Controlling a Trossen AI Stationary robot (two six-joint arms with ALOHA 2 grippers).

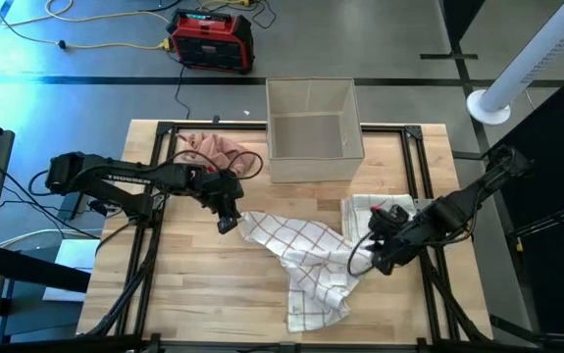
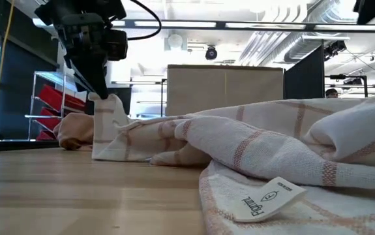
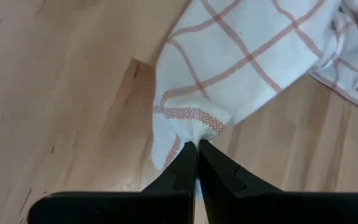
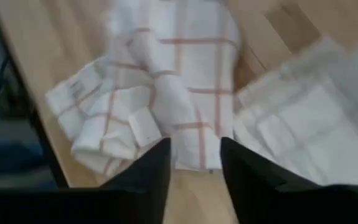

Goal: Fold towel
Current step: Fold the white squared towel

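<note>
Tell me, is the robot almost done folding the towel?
Not yet. The checked towel lies crumpled on the table, no neat fold showing. In hand: the left gripper is shut on one towel corner. The right gripper is open above the cloth, holding nothing. Still left: spreading it flat and folding it.

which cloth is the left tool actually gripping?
The checked towel mid-table: left tool pinches its corner. The pink cloth and folded towel lie untouched.

Open box [image 1: 313, 129]; pink cloth [image 1: 210, 149]; red case [image 1: 212, 40].
</note>
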